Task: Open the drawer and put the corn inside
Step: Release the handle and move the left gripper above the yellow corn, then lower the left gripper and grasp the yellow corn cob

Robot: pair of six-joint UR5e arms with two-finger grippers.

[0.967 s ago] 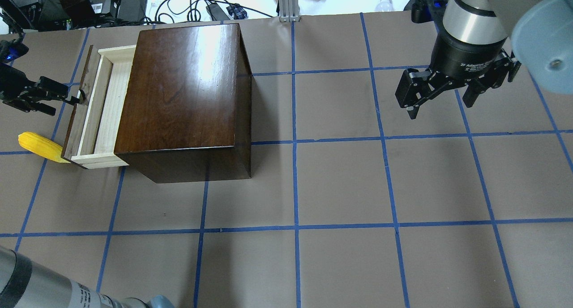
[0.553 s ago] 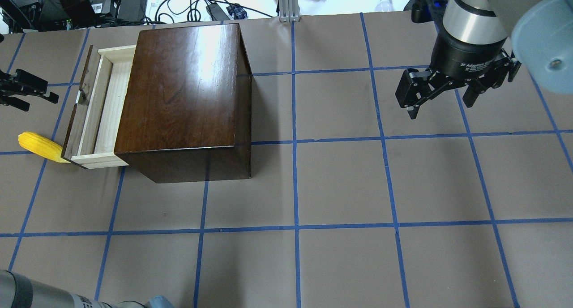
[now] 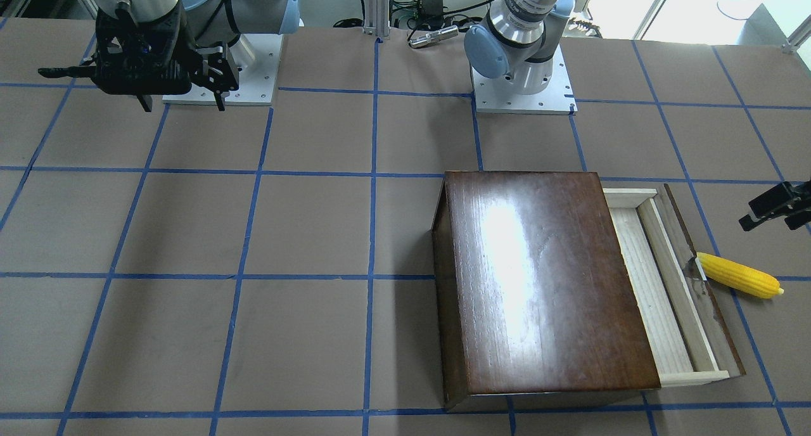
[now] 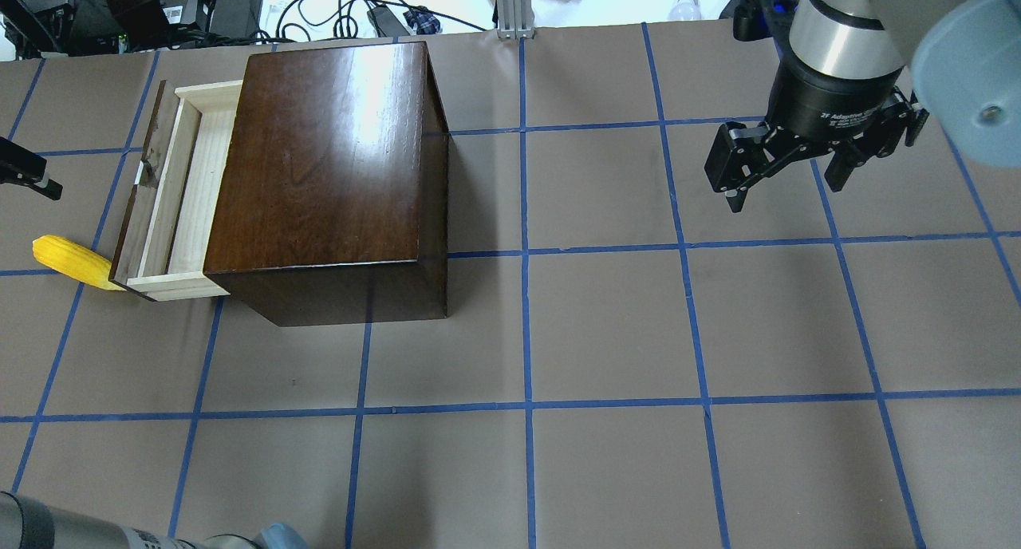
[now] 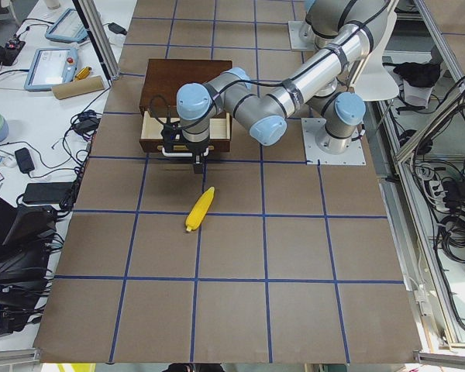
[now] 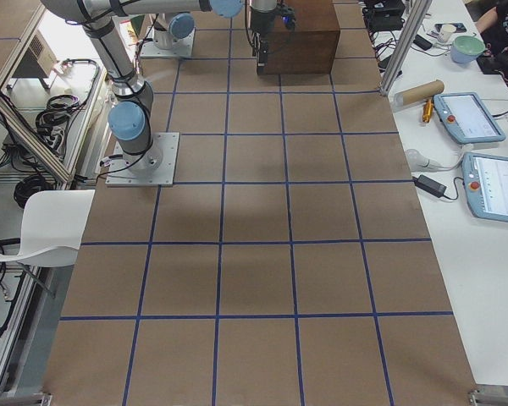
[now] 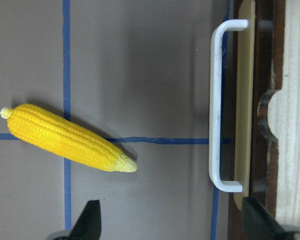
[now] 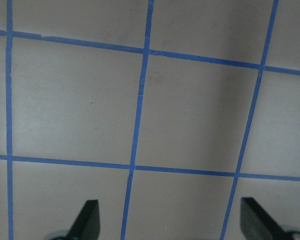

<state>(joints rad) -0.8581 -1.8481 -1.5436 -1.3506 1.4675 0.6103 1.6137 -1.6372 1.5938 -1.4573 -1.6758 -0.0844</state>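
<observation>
The drawer (image 4: 171, 190) of pale wood with a dark front panel stands pulled out of the dark-brown box (image 4: 327, 158) on its left side. Its white handle (image 7: 217, 105) shows in the left wrist view. The yellow corn (image 4: 70, 262) lies on the table just outside the drawer's front corner; it also shows in the left wrist view (image 7: 65, 137). My left gripper (image 3: 760, 211) is open and empty, hovering off the drawer front, between handle and corn. My right gripper (image 4: 786, 178) is open and empty, far off over bare table.
The table is brown paper with a blue tape grid (image 4: 526, 254). Cables and power bricks (image 4: 159, 6) lie beyond the far edge behind the box. An aluminium post (image 4: 510, 6) stands at the back middle. The right arm's base (image 3: 218, 62) and left arm's base (image 3: 523, 81) sit on the robot's side.
My left gripper has left the drawer handle and drawn back to the left, nearly out of the overhead view. The drawer stays pulled out. Corn and right arm have not moved.
</observation>
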